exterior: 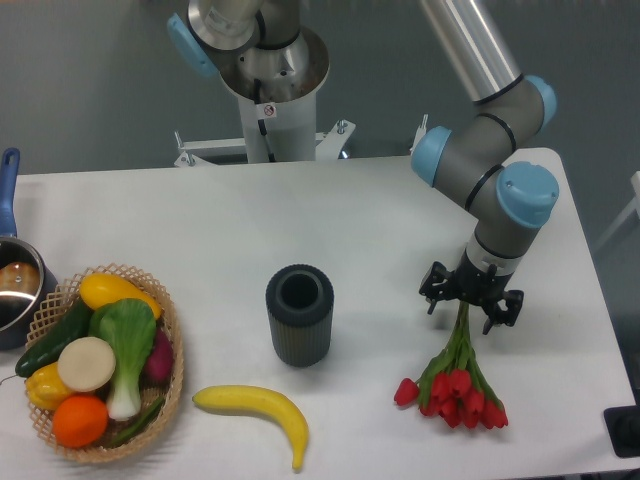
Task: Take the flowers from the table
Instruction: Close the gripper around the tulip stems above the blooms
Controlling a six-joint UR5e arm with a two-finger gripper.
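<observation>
At the far left edge of the table [380, 215] sits a pot [15, 290] with a blue handle, partly cut off by the frame. Just right of it, on the near left, a wicker basket [170, 375] holds vegetables and fruit: a yellow pepper, a cucumber, a bok choy, an orange and others. Near the middle stands a dark ribbed cup [299, 314], upright, its mouth open to the top. In front of it, nearer the table's front edge, lies a banana [257, 408].

On the right side the flowers [455, 383] lie flat on the table, red heads toward the near edge and green stems running away toward the far side. The gripper [470, 296] sits directly over the upper end of the stems, its black fingers spread to either side of them. The jaws look fully open around the stems, but whether the fingers touch the stems cannot be told from this view. The flower heads rest on the tabletop.

The arm [497, 185] comes down from the upper right, its silver tube slanting in from the top of the frame, bending through blue-capped joints, with the wrist pointing straight down at the table.
</observation>
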